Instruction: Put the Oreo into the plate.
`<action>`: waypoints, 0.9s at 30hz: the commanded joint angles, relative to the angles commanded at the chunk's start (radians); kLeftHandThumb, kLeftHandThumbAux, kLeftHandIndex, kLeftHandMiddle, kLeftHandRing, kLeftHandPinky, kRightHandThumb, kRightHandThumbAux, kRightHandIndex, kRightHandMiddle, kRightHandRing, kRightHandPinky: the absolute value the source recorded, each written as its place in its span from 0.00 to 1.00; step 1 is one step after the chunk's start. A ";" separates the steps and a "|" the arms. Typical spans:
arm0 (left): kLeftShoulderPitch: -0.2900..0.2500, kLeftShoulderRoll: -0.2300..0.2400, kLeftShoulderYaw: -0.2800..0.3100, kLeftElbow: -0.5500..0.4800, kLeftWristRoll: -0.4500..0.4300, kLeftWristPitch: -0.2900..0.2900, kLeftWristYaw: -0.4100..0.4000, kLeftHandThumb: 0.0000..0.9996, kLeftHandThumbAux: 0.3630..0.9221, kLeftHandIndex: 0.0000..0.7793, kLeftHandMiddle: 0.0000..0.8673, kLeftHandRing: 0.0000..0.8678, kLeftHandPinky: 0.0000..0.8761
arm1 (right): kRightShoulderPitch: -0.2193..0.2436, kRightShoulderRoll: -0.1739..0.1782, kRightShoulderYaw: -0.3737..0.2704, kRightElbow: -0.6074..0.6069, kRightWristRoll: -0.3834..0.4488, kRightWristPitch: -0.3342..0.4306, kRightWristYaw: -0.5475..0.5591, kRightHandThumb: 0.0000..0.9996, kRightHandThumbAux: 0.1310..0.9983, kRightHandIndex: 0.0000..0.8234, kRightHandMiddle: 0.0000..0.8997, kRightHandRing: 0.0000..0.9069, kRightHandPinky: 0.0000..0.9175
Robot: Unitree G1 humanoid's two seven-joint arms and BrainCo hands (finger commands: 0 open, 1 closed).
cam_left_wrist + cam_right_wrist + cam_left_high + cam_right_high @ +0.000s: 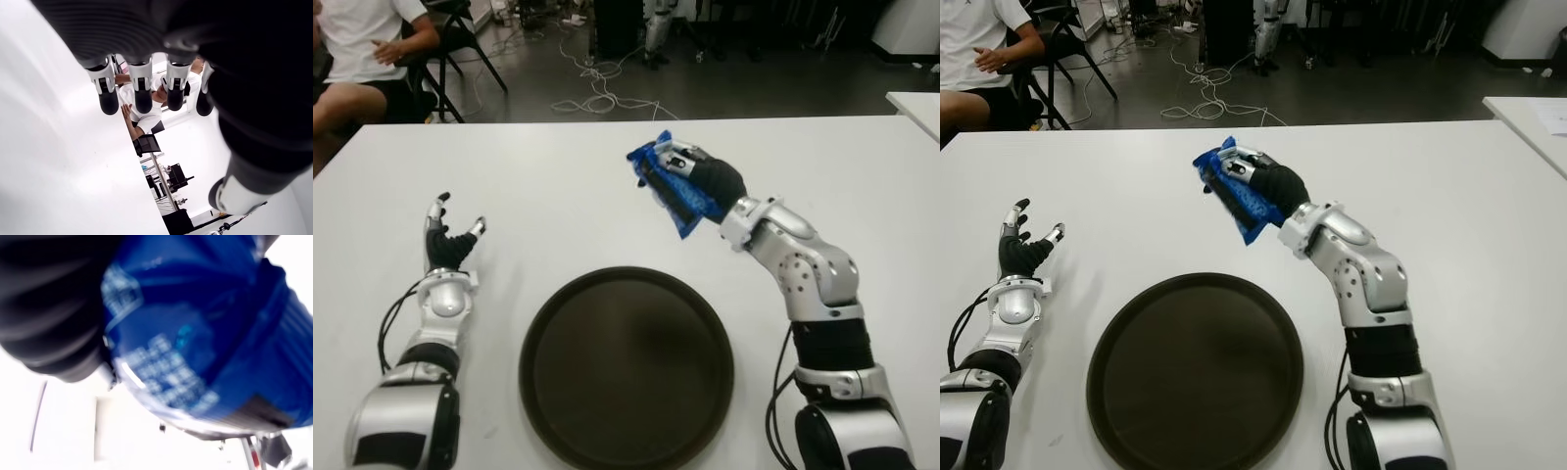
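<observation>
Aloft, right hand [690, 181] gripping Oreo pack [668, 186], beyond dark plate [626, 367]

One Oreo pack [671, 186], one plate [626, 367], two hands, one person [357, 49].

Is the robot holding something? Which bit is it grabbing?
Yes. Its right hand grips the blue Oreo packet around its middle. The left hand holds nothing.

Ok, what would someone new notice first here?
The blue Oreo pack gripped in the right hand, held beyond the far rim of the dark round plate. The plate sits near the table's front edge with nothing in it. The left hand shows open, left of the plate.
</observation>
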 joint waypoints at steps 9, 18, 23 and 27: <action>0.002 0.003 -0.008 0.001 0.011 -0.003 0.014 0.00 0.72 0.05 0.06 0.04 0.02 | 0.026 -0.017 0.043 -0.043 -0.024 -0.006 -0.001 0.72 0.68 0.53 0.88 0.89 0.89; 0.000 0.004 -0.010 0.001 0.019 0.006 0.027 0.00 0.70 0.06 0.08 0.05 0.03 | 0.061 -0.026 0.151 -0.002 -0.207 -0.230 -0.029 0.72 0.67 0.53 0.91 0.90 0.88; 0.000 0.003 -0.009 0.001 0.017 0.007 0.025 0.00 0.69 0.06 0.08 0.05 0.02 | 0.068 -0.033 0.185 0.021 -0.261 -0.320 -0.014 0.71 0.67 0.54 0.90 0.90 0.88; 0.000 0.003 -0.008 -0.001 0.014 0.003 0.019 0.00 0.67 0.06 0.07 0.05 0.02 | 0.077 -0.043 0.219 0.039 -0.316 -0.410 -0.007 0.71 0.67 0.54 0.89 0.89 0.87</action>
